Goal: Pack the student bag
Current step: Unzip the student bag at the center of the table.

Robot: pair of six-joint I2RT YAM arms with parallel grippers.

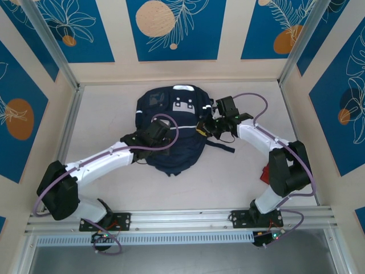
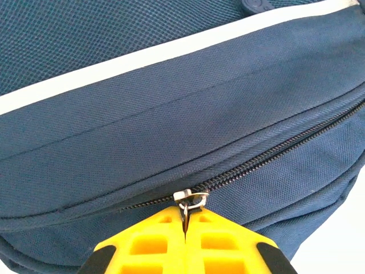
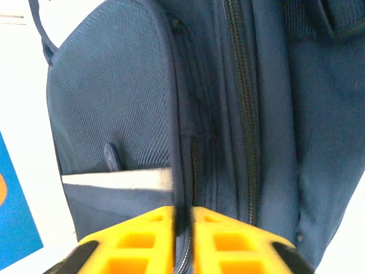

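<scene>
Navy student bag (image 1: 171, 131), white-striped, grey-patched, lies mid-table. The left gripper (image 2: 185, 225) pinches its zipper pull (image 2: 191, 198); the right gripper (image 3: 182, 220) nips a side seam (image 3: 177, 171).

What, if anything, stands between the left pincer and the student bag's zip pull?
Nothing visible does. The left pincer is shut directly on the metal zip pull of the student bag, so nothing lies between them.

Navy student bag (image 1: 181, 145), flat, seemingly zipped shut
</scene>
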